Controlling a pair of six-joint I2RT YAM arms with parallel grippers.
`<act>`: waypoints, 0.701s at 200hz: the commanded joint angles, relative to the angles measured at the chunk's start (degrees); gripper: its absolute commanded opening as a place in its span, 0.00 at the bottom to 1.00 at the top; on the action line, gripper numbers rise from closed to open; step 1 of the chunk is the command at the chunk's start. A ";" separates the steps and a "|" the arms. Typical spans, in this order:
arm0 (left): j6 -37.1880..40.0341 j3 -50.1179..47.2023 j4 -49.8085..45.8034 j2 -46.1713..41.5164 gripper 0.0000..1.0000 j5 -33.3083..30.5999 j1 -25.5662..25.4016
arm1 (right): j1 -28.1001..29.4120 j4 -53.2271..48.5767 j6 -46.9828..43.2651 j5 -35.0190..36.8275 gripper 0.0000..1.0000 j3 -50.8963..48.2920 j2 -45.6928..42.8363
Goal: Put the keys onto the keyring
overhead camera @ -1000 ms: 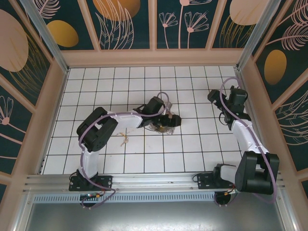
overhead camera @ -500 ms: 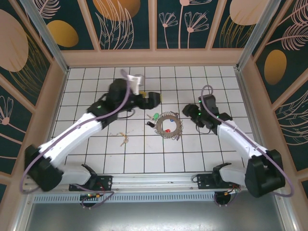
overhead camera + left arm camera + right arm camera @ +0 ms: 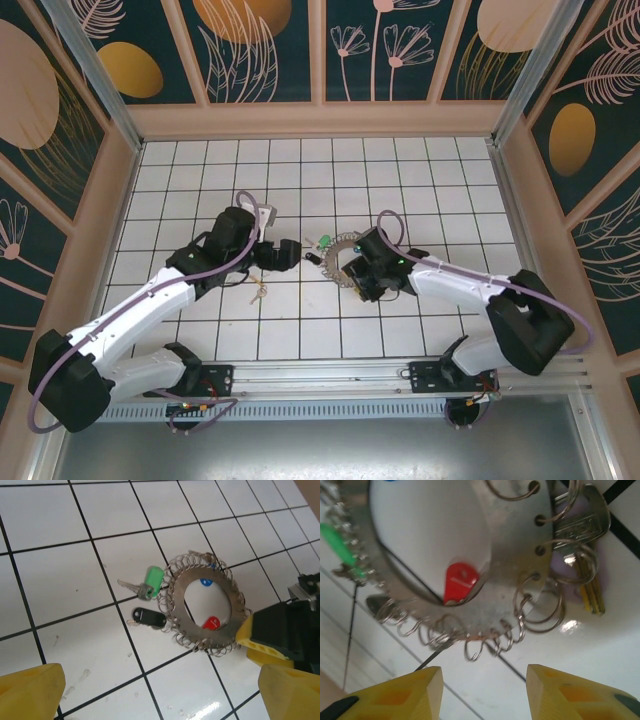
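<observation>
**Item 1: keyring** point(image 3: 335, 250) point(image 3: 176, 611) point(image 3: 507, 575). A flat round metal band fringed with small wire loops. It lies flat on the white tiled floor point(image 3: 200, 180).

**Item 2: green-headed key** point(image 3: 324, 241) point(image 3: 150, 582). It lies on the floor just outside the keyring's rim, on the side towards the left gripper, with its blade pointing away from the keyring.

**Item 3: black-headed key** point(image 3: 312, 258) point(image 3: 149, 617). It is beside the green-headed key, and its head touches the keyring's outer loops.

**Item 4: red key head** point(image 3: 211, 623) point(image 3: 459, 580). It sits inside the keyring's central opening, against the inner rim. Whether it is attached cannot be told.

**Item 5: blue key head** point(image 3: 205, 582). It is also inside the opening, at the rim opposite the red key head.

**Item 6: silver key** point(image 3: 585, 540). It has a brassy blade and lies among the loops on the keyring's outer edge.

**Item 7: left gripper** point(image 3: 285, 255) point(image 3: 160, 692). It sits near the keyring, just beyond the green-headed and black-headed keys. Its yellow fingers point(image 3: 30, 692) are spread wide and hold nothing.

**Item 8: right gripper** point(image 3: 362, 275) point(image 3: 485, 692). It is at the keyring's far edge from the left gripper, low over the loops. Its yellow fingers point(image 3: 415, 690) are parted with bare floor between them and grip nothing. One finger is just beside the rim in the left wrist view.

**Item 9: small brass-coloured piece** point(image 3: 260, 292). It lies loose on the floor, well apart from the keyring, below the left gripper in the top view. It is too small to identify.
</observation>
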 commanded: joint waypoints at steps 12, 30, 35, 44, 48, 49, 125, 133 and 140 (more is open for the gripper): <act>1.80 -2.40 -0.95 -2.73 0.99 3.64 0.04 | 0.03 -0.33 1.53 0.30 0.47 1.68 0.33; 1.60 -4.06 0.89 -3.35 0.99 4.27 0.10 | 0.15 2.00 4.16 -0.45 0.46 0.43 1.05; 1.55 -4.28 1.27 -3.36 0.99 4.26 0.05 | 0.24 2.74 4.87 -0.90 0.46 0.10 1.31; 1.44 -4.36 1.83 -3.36 0.99 4.50 0.10 | 0.58 3.90 6.29 -1.71 0.46 -0.31 1.88; 1.40 -4.33 2.07 -3.36 0.99 4.59 0.10 | 0.75 3.97 6.76 -1.85 0.46 -0.34 2.17; 1.39 -4.31 2.10 -3.32 0.99 4.60 0.06 | 0.83 3.97 6.92 -1.86 0.46 -0.33 2.22; 2.66 -6.01 5.37 -3.53 0.99 2.31 0.06 | 2.17 1.20 10.74 0.18 0.39 0.77 6.15; 2.97 -6.50 6.32 -4.32 0.99 1.99 0.10 | 2.22 0.57 10.62 -0.10 0.39 1.67 7.41; 3.53 -7.01 7.07 -5.09 0.99 1.82 0.11 | 2.33 -0.20 10.65 -0.20 0.37 2.39 8.30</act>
